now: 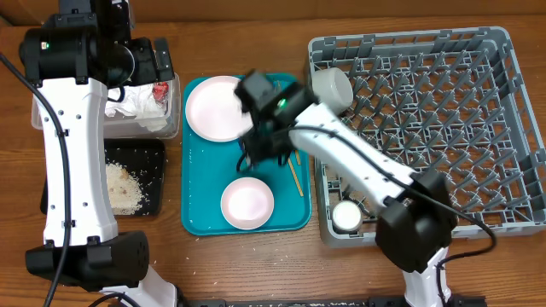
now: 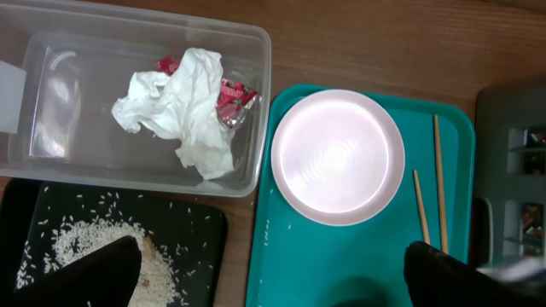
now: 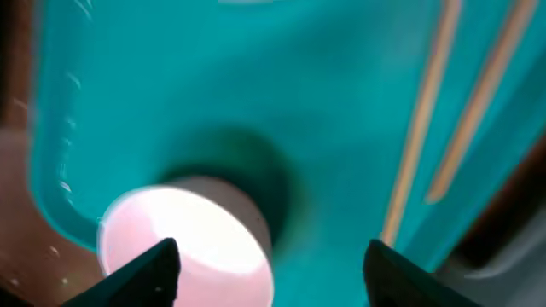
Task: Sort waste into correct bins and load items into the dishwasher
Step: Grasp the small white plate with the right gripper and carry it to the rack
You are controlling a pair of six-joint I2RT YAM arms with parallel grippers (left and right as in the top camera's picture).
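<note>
Overhead: a brown wooden table (image 1: 256,273) fills the frame, and nothing of the room beyond it shows. A teal tray (image 1: 200,188) lies at centre, with a pale plate (image 1: 213,107) at its upper end and a pale pink bowl (image 1: 247,203) at its lower end. One of the chopsticks (image 1: 295,176) lies by the tray's right edge, its long axis nearly top to bottom. The grey rack (image 1: 426,128) fills the right side. The right arm (image 1: 341,158) reaches over the tray's middle.

Left wrist: the clear tub (image 2: 256,102) at upper left holds a crumpled napkin (image 2: 188,107) and red wrappers (image 2: 232,95). The black tray (image 2: 200,234) below it carries rice (image 2: 85,243). Both chopsticks run top to bottom, roughly parallel, right of the plate. The left gripper (image 2: 273,281) is spread wide and holds nothing.

Right wrist: the picture is blurred. The chopsticks slant from upper right toward lower centre on the teal. The right gripper (image 3: 269,273) hangs with its fingers apart, empty, the bowl at its left finger.
</note>
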